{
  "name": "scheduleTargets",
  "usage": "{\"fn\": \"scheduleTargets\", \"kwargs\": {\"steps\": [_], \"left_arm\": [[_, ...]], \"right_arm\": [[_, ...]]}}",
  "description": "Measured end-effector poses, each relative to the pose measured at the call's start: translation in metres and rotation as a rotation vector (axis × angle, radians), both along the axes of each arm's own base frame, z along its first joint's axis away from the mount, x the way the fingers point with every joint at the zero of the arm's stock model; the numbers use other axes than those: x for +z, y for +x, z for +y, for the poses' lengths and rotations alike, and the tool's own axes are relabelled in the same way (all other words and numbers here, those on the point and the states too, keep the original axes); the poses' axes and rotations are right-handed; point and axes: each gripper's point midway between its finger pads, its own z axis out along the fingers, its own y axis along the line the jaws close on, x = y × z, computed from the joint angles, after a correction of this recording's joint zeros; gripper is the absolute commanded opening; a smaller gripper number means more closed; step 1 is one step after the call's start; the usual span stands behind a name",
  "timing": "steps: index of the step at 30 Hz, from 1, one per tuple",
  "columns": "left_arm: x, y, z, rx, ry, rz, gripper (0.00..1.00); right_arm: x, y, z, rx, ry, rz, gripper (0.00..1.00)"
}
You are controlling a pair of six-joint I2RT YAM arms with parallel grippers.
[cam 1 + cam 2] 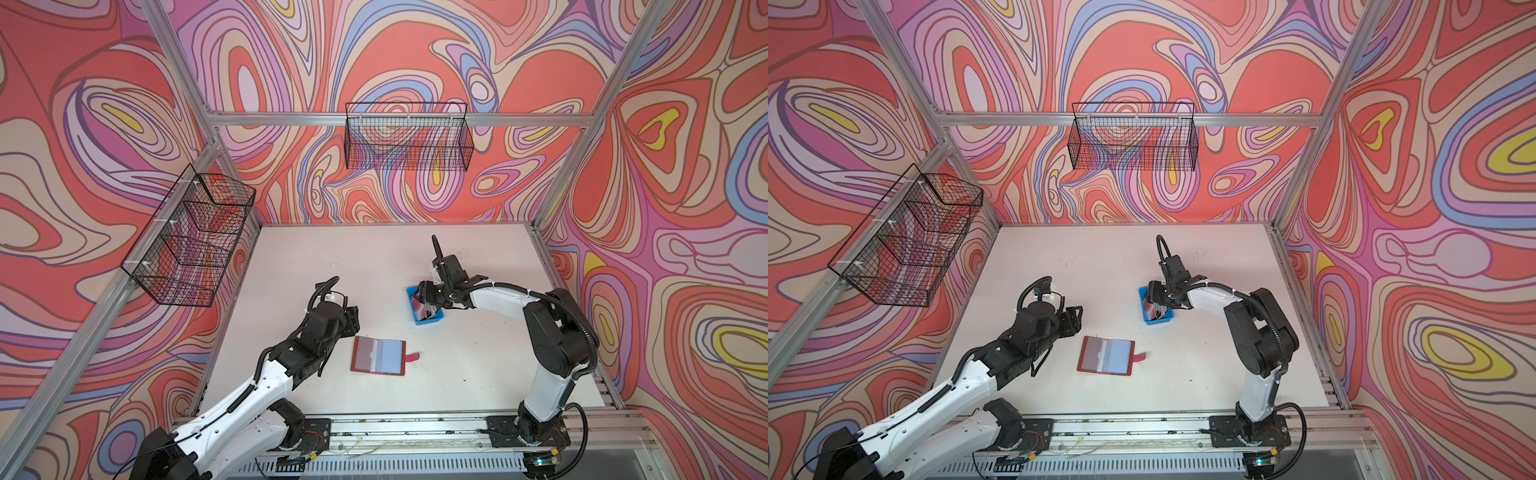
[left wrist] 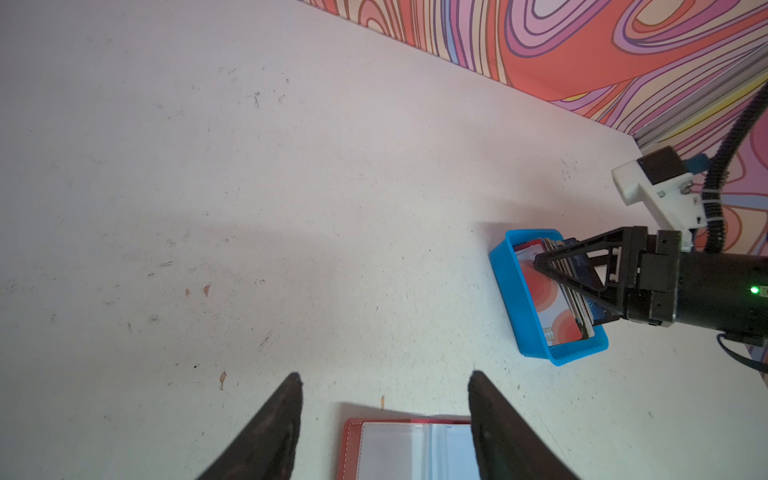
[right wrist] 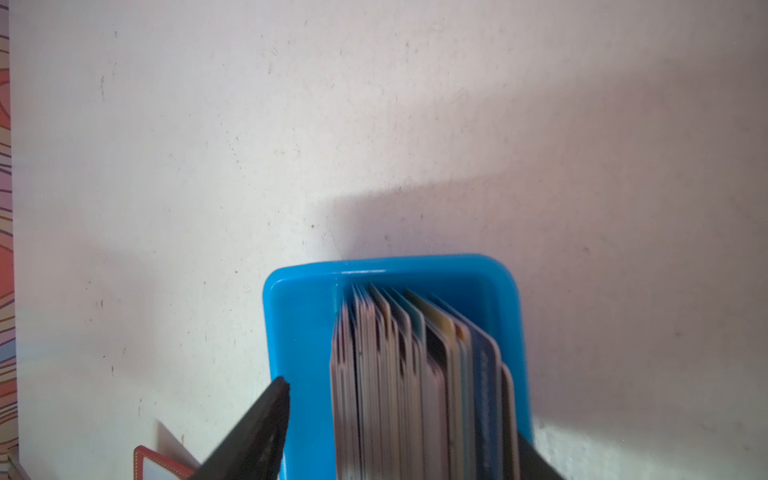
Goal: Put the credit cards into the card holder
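The card holder (image 1: 378,356) (image 1: 1106,356) lies open and flat on the white table, a red booklet with clear sleeves facing up and its tab strap pointing right. The credit cards (image 1: 424,309) (image 3: 415,374) stand on edge as a stack of several in a small blue tray (image 1: 434,321) (image 3: 307,316). My right gripper (image 1: 428,296) (image 3: 407,415) is open and reaches down over the tray, one finger on each side of the stack, with a gap beside one finger. My left gripper (image 1: 353,320) (image 2: 385,376) hovers open and empty just beyond the holder's far left corner (image 2: 395,449).
Two black wire baskets hang on the walls, one at the back (image 1: 409,137) and one at the left (image 1: 195,237). An aluminium rail (image 1: 415,428) with both arm bases runs along the table's front edge. Patterned walls close in three sides.
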Motion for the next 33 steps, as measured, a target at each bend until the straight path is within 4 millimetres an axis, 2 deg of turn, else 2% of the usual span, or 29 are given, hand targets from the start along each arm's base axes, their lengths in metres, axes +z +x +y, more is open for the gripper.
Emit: {"fn": "scheduleTargets", "kwargs": {"steps": [7, 15, 28, 33], "left_arm": [[0.0, 0.0, 0.0, 0.0, 0.0, 0.0, 0.65], [0.0, 0.0, 0.0, 0.0, -0.001, -0.001, 0.65], [0.003, 0.0, 0.0, 0.0, -0.005, -0.008, 0.65], [0.004, -0.001, 0.0, -0.001, -0.005, -0.013, 0.65]], "right_arm": [[-0.003, 0.0, -0.016, -0.038, -0.086, 0.0, 0.71], [0.007, 0.003, -0.03, -0.071, -0.151, -0.029, 0.75], [0.008, 0.005, -0.038, -0.092, -0.199, -0.037, 0.72], [0.017, 0.006, -0.041, -0.102, -0.202, -0.057, 0.72]]}}
